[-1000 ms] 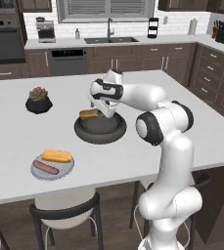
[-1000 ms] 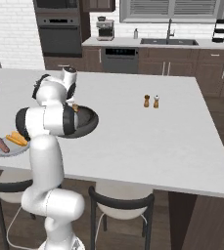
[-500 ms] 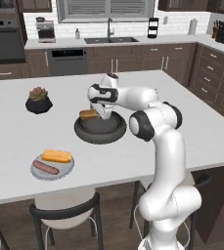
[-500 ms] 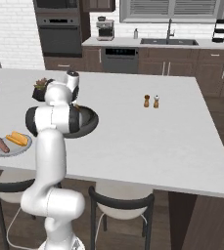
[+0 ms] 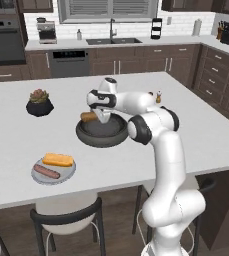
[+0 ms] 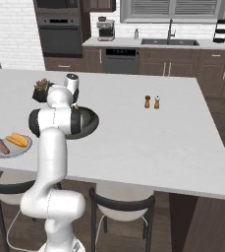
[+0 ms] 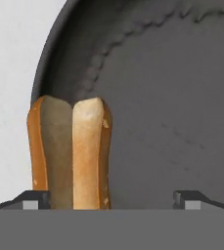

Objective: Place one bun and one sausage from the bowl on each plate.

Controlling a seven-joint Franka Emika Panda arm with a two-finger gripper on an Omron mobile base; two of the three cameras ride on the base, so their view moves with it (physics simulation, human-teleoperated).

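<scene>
We see the bun (image 7: pixel 70 154) lying inside the bowl (image 7: pixel 172 112), against its rim at about nine o'clock from the bowl's centre in the hand view, its split top turned toward us. In the left base view the same bun (image 5: pixel 88 117) rests at the bowl's (image 5: pixel 102 134) ten o'clock edge. We judge it light, soft and easily crushed, with a dry crust that should not slip; the best hold looks to be across its narrow width near mid-length, pressing the two long flanks, with a gentle squeeze.

The gripper (image 7: pixel 111 197) hangs directly over the bowl with its jaws spread as wide as they go and nothing between the pads; the bun sits between the two fingertips (image 7: pixel 35 199) but nearer the left one, not centred.

Toward seven o'clock from the bowl, near the counter's (image 5: pixel 206 135) front edge, the pale grey plate (image 5: pixel 38 175) already carries one bun and one sausage (image 5: pixel 46 172). A potted plant (image 5: pixel 39 102) stands at ten o'clock, well apart.
</scene>
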